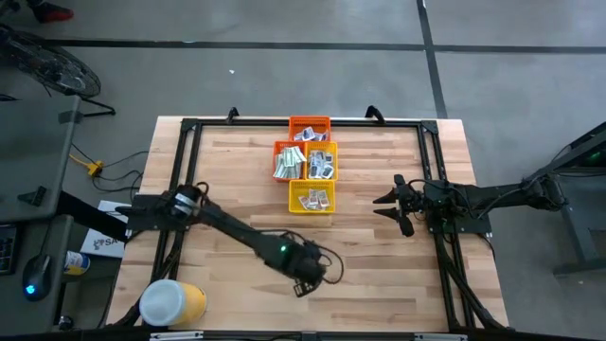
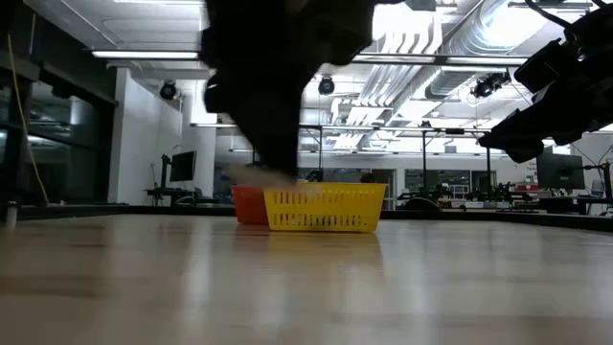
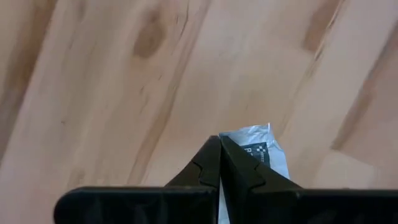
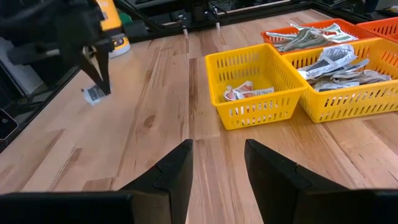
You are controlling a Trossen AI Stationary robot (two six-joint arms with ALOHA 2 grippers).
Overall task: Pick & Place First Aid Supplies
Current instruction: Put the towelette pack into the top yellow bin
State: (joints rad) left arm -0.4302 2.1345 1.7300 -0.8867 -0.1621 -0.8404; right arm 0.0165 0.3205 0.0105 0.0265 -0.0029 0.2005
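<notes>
My left gripper (image 1: 305,280) stands over the near middle of the table, shut on one small white first aid packet with dark marks (image 3: 264,154). The right wrist view shows that packet (image 4: 93,94) below the left fingers. Other first aid supplies fill four small baskets at the table's far middle: a yellow one (image 1: 311,198), an orange-yellow one (image 1: 322,162) (image 1: 287,161) and two orange ones (image 1: 310,127). My right gripper (image 1: 386,204) waits open at the right, to the right of the baskets, with nothing between its fingers. My left gripper pinches the white packet by one edge (image 3: 241,147) between its two shut fingertips. The fingers come from above, pointing steeply down. The packet hangs below the fingertips (image 4: 102,79), lifted clear of the wooden table top.
A big yellow tub with a white lid (image 1: 171,303) lies at the near left corner. A black frame (image 1: 189,128) runs round the table's edges. Bare wood lies between my left gripper and the yellow basket (image 4: 256,86).
</notes>
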